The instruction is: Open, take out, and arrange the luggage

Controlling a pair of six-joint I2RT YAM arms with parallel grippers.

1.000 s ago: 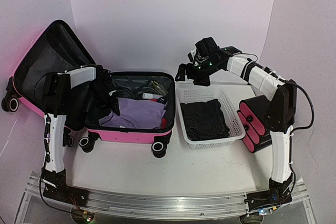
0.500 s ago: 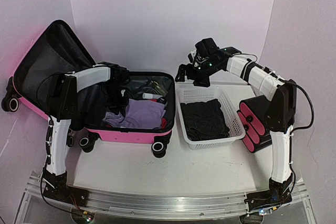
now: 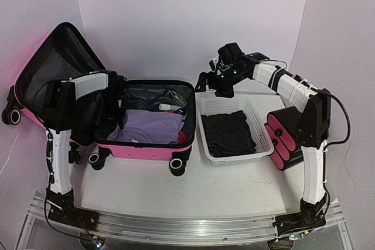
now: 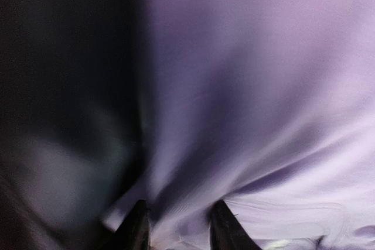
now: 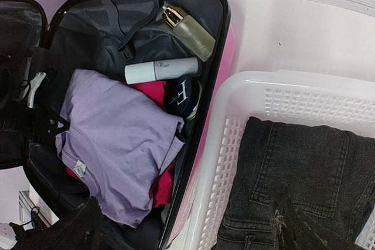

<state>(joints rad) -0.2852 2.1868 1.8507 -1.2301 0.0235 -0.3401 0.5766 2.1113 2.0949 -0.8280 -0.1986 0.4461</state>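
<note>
**Mia:** Where is the pink suitcase?

**Ben:** It lies on the table, on the left side. Its lid leans back against the wall, so it is wide open and the arms can reach in.

**Mia:** What is inside?

**Ben:** A purple shirt is on top, with something red under it. At the back are a white tube and a little glass bottle.

**Mia:** What is the left end effector doing?

**Ben:** It is down in the suitcase at the left edge of the shirt. Its two fingers are close together with purple cloth bunched between them. The folds all run toward that spot, so I think it is pinching the shirt. The picture is blurry, though.

**Mia:** Why grab the edge?

**Ben:** I think an edge is easy to pinch, and then the whole shirt can be lifted out.

**Mia:** And the right end effector?

**Ben:** It hangs high above the far end of the white basket. Its fingers are spread wide and hold nothing. From up there its camera sees both the suitcase and the basket.

**Mia:** What is in the basket?

**Ben:** Black jeans, folded flat. The basket sits just beside the suitcase, so the trip is short. I guess the shirt goes there next.
</note>
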